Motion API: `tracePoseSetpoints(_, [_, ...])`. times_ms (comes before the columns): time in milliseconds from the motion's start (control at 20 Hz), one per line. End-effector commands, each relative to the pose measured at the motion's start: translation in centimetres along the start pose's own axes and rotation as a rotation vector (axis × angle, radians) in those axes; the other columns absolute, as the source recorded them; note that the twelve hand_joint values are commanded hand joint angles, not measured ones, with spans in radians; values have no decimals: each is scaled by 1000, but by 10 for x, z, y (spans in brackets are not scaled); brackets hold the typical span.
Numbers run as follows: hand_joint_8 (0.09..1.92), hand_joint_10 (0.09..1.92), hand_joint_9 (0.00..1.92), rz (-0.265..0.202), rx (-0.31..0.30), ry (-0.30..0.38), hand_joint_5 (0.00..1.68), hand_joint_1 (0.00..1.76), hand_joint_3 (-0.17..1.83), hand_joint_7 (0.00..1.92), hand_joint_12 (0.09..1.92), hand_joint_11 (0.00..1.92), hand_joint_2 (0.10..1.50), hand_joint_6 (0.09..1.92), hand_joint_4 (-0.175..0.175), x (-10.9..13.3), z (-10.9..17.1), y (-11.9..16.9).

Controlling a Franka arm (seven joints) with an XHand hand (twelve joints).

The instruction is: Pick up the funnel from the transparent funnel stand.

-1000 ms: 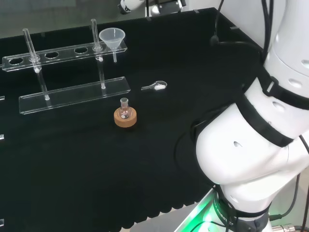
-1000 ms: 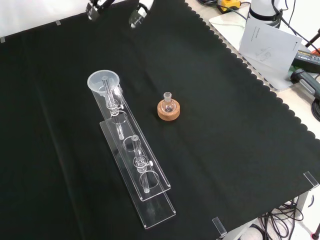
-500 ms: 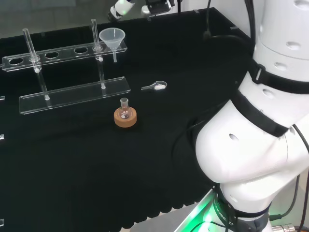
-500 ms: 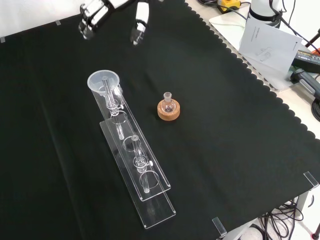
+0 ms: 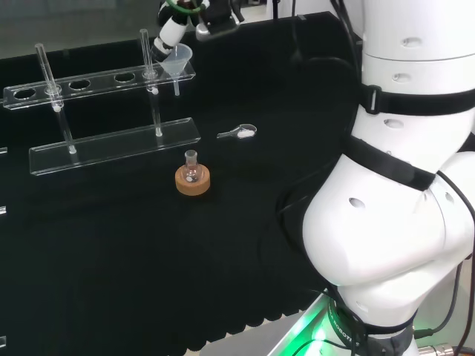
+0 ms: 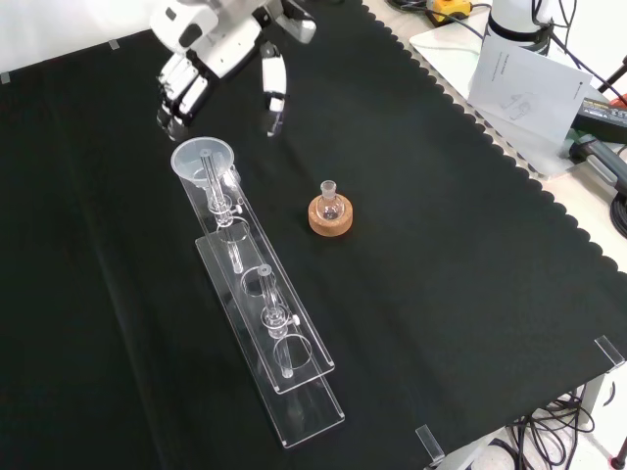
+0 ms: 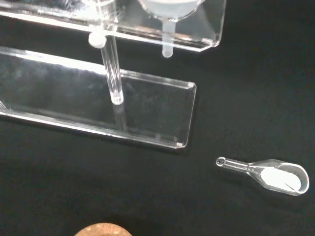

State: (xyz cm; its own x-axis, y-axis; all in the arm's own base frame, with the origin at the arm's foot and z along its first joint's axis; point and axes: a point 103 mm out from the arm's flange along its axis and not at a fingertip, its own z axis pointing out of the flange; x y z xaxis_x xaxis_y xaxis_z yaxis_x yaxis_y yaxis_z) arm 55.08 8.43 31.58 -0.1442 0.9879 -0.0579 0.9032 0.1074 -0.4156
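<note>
I see the funnel (image 6: 203,160) seated in the end hole of the clear stand (image 6: 263,313), at the stand's far end in the front view and its right end in the head view (image 5: 172,57). Its spout hangs down through the upper shelf, as the wrist view shows (image 7: 168,39). The hand (image 6: 211,54) hovers just above and behind the funnel with its fingers (image 6: 177,96) spread on one side and the thumb (image 6: 274,93) apart on the other, gripping nothing; I cannot tell from these views whether a fingertip touches the rim. In the head view the hand (image 5: 178,22) sits right at the funnel's rim.

The stand's two upright rods rise from its base plate, which lies flat on the desk (image 6: 441,245). Near the stand, a small flask (image 6: 330,201) sits upright in a cork ring (image 6: 330,216). A clear scoop (image 5: 237,133) holding a little white powder lies on the cloth between the stand's funnel end and the arm's white links (image 5: 401,185); the wrist view shows it plainly (image 7: 270,174).
</note>
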Motion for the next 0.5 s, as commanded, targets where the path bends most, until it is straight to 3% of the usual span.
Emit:
tracePoseSetpoints(50, [405,796,115,41,43,-86,87,623,243,0,1546,124,725,87,-17,6,6,12])
tracePoseSetpoints(500, [295,826,40,45,56,-70,0,664,274,0,1544,141,708,87,-21,-1,8,31])
